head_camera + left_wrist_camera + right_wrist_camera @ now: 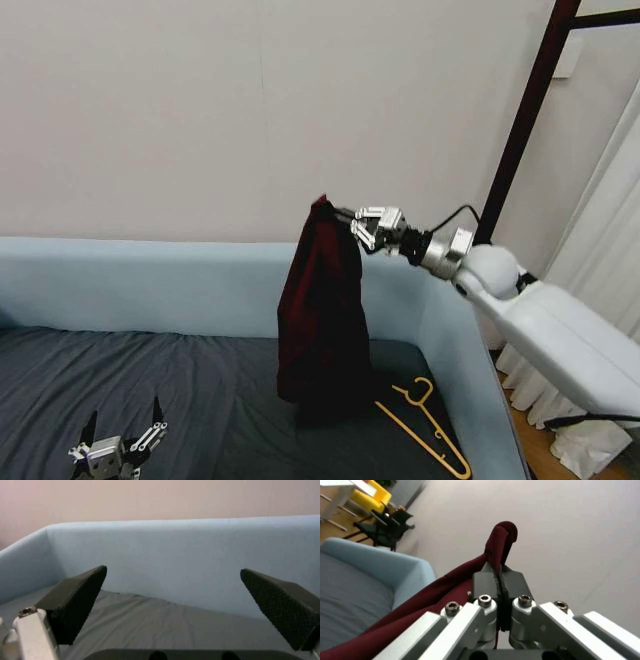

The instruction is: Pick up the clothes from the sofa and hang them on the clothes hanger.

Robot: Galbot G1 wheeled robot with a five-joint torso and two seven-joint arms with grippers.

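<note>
Garment [320,310], dark red; hangs in a long fold before the far right corner of the sofa [150,290]; top edge pinched and raised above the backrest; lower end down by the seat cushion, contact with it not clear.

Right gripper [352,222]; reaches in from the right, level with the top of the backrest; fingers pressed together on the garment's upper edge, seen close in the right wrist view [498,573], with a small loop of cloth [502,536] standing past the tips.

Left gripper [122,415]; low at the near left, over the dark seat; fingers spread wide with nothing between them, pointing toward the pale blue backrest [175,543] in the left wrist view [173,573].

Hanger [425,425], yellow; lies flat on the seat at the near right, just right of the garment's lower end; hook toward the far side.

Pole [525,120], dark; stands behind the sofa's right arm, at the far right.
</note>
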